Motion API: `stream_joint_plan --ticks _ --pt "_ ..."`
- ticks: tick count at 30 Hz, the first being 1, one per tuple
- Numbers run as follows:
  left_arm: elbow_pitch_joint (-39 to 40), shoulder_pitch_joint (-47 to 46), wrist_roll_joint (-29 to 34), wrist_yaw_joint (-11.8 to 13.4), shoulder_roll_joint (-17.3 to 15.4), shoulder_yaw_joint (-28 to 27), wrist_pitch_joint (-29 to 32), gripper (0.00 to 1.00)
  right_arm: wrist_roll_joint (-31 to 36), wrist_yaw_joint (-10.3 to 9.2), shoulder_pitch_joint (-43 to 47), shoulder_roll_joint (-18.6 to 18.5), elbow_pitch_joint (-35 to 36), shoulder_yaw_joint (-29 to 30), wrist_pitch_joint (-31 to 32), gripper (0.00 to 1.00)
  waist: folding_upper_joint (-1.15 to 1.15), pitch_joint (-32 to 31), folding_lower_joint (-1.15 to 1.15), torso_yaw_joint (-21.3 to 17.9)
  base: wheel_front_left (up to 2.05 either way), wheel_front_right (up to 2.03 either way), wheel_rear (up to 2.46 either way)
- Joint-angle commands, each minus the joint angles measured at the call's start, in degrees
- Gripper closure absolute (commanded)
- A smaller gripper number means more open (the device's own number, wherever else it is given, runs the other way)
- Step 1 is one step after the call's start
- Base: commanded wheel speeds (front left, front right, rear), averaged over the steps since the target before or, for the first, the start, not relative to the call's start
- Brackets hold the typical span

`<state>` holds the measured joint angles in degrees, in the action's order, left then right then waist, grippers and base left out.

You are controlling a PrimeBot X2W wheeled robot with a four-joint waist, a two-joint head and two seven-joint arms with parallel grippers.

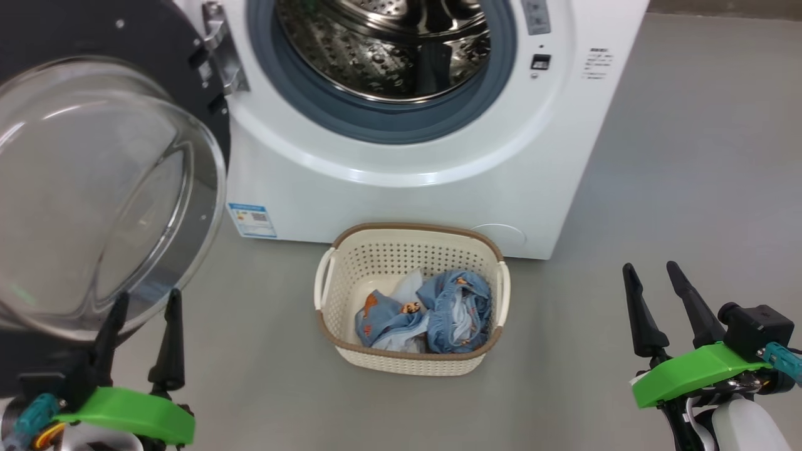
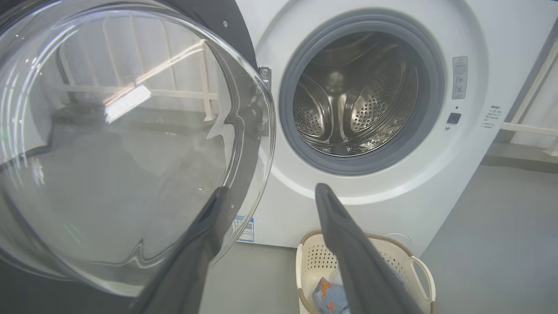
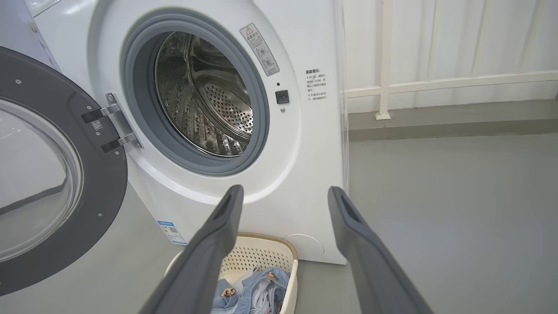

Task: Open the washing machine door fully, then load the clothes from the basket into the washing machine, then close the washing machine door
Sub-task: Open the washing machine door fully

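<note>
- Light-blue printed fabric clothes (image 1: 438, 313) are lying in the cream perforated plastic basket (image 1: 407, 260), the heap stretching nine-to-three, before the big white washing machine (image 1: 401, 200).
- Both jaws are hanging spread and empty; the right jaws, with the clothes at nine o'clock, are looking nearer.

Smooth grey floor (image 1: 702, 156), white railing (image 3: 384, 61)

The washing machine drum (image 1: 376, 56) at top centre is wide open, nothing across its mouth. The swung-out washing machine door (image 1: 94, 188) hogs the whole left side. The basket (image 1: 401, 257) is uncovered on top, with bare floor (image 1: 677, 188) to the right.
</note>
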<state>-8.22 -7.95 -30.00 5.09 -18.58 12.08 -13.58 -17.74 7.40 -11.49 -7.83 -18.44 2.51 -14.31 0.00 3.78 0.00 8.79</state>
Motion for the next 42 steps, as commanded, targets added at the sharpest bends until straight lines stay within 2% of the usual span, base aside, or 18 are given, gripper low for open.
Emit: stream_joint_plan --ticks 1,17,30,42 --pt "1.7 -0.9 0.3 0.5 -1.5 -2.1 0.0 0.0 0.1 0.09 -0.2 -0.7 1.5 -1.7 -0.7 0.0 0.0 -0.7 0.0 -1.8 0.0 0.0 0.0" --pt "1.8 1.1 1.3 0.8 2.0 -0.8 -1.1 0.0 0.0 0.09 -0.3 -2.1 1.7 -3.4 -0.7 0.0 0.0 -1.8 0.0 -8.0 0.0 0.0 0.0" --pt "0.4 1.5 1.3 -1.8 3.4 -0.6 -1.4 0.0 0.3 0.09 -0.7 -3.2 2.2 -3.8 -0.7 0.0 0.0 -1.7 0.0 -10.3 0.0 0.0 0.0" --pt "0.5 1.9 4.4 -3.6 5.2 -3.7 -1.4 0.0 0.5 0.09 -0.9 -3.8 2.3 -3.7 -0.7 0.0 0.0 -1.6 0.0 -11.0 0.0 0.0 0.0"
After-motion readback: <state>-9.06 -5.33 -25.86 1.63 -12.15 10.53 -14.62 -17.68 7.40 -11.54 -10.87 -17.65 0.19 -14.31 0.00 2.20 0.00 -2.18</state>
